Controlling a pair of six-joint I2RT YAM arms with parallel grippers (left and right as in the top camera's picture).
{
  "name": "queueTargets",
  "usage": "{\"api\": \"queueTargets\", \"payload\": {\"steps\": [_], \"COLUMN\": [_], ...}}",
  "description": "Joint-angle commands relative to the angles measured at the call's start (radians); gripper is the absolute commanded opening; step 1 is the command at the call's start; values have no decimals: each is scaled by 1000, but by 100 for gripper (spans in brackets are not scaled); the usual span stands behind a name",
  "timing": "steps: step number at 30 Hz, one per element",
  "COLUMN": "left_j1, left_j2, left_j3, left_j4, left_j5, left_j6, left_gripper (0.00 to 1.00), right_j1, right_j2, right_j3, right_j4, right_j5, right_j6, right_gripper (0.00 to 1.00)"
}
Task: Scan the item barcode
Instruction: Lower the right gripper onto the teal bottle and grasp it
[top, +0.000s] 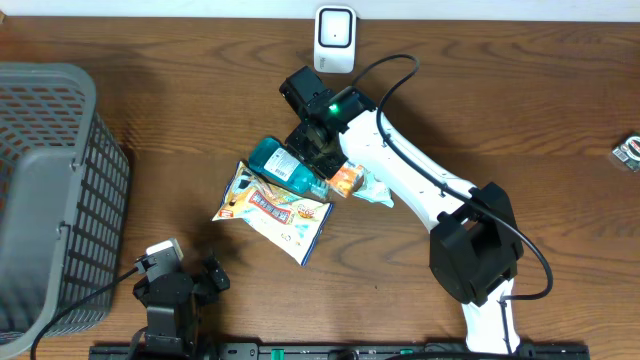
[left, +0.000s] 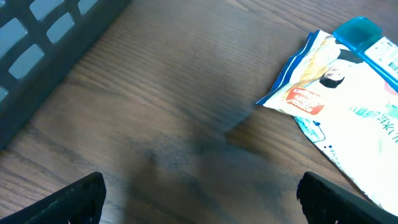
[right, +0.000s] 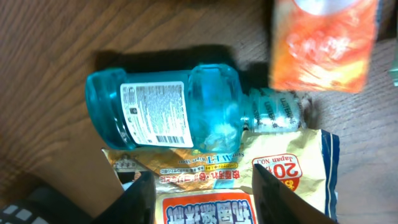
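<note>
Right end effector (right: 202, 190) is hovering half-spread, gripping nothing evident, just over the edge of the bottle (right: 161, 106) lying label-up on the worktop (right: 50, 37). Closing here is pinching only air, above the bottle.

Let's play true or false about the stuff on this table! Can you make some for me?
1. The blue bottle lies on its side. True.
2. The left gripper holds the snack bag. False: it is open and empty, away from the bag.
3. The bottle's white label faces up. True.
4. The orange box is in the grey basket. False: it lies outside, beside the bottle.
</note>
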Motion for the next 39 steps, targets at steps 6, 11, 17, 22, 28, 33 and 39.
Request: {"api": "queueTargets", "payload": {"steps": [6,11,17,22,28,33,39], "left_j1": [2,2,2,2,2,2,2], "left_j2": [-1,-1,-1,-1,-1,-1,-1], "left_j3": [0,0,0,0,0,0,0], "left_j4": [-70,-70,-70,-70,-70,-70,-70], "left_j5": [-6,-6,-6,-6,-6,-6,-6], "left_j6": [22,22,22,22,22,22,22], "left_gripper": [98,98,98,98,98,98,98], "right_j1": [5,5,16,19,21,21,19], "right_j2": [-7,32,39,42,48,61,73], "right_j3": [0,-29,-31,-31,-71,-187,-221], "right_j4": [0,-9,64,54,47,170,311], "right_j5": [22,18,16,118,-30,-33,13], "right_j6": [-319,-455,-1005,-1388,-1585,-1633,-1644], "right_gripper": [99,99,99,99,99,99,99]}}
